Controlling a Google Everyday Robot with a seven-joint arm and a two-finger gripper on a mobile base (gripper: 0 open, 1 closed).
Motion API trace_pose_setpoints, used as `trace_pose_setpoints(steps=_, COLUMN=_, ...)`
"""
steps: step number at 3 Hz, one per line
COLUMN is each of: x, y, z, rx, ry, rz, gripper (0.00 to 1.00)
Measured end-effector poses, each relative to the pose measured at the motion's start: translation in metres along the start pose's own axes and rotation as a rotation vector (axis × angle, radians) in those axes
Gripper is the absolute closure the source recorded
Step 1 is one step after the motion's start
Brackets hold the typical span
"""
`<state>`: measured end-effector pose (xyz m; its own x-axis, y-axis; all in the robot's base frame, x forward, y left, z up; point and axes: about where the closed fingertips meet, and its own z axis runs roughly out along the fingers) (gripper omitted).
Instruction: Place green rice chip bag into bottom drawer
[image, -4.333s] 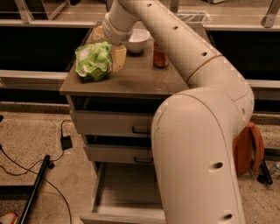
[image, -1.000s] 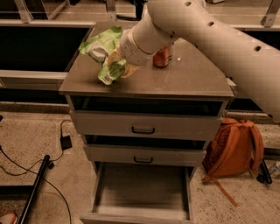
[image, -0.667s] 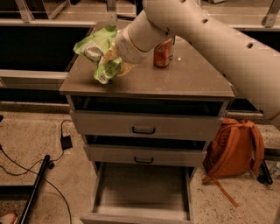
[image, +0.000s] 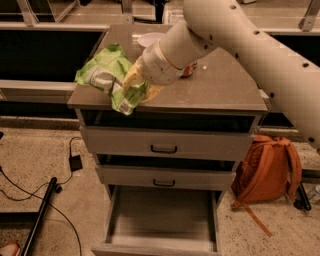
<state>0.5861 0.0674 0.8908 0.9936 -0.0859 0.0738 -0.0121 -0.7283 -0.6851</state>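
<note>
Carrying now: my gripper (image: 136, 86) is clenched on the green rice chip bag (image: 106, 74), which bulges out to its left at the front-left edge of the cabinet top (image: 220, 85). The bottom drawer (image: 160, 215) stands open well below the gripper, slightly to its right, bag not in it yet. I judge 1 step done, the pickup; lowering and release remain.

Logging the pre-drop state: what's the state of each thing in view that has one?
Crinkly lime-green plastic chip bag: gripped, over the front-left edge of the grey cabinet top.
Gripper: at that edge, jaws shut on the bag.
Grey bottom drawer: open, floor bare.
Two upper grey drawers with black handles: shut.
</note>
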Motion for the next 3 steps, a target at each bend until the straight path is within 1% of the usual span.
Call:
trace_pose_setpoints(steps=1, x=-0.033, y=0.031, z=-0.026, rx=-0.044, ry=0.005, rz=-0.154, gripper=1.0)
trace_pose_setpoints(steps=2, x=-0.065, y=0.141, z=-0.044, rx=-0.184, ry=0.053, rz=-0.163, gripper=1.0)
trace_pose_setpoints(steps=3, x=-0.065, y=0.141, z=-0.044, rx=-0.184, ry=0.053, rz=-0.163, gripper=1.0)
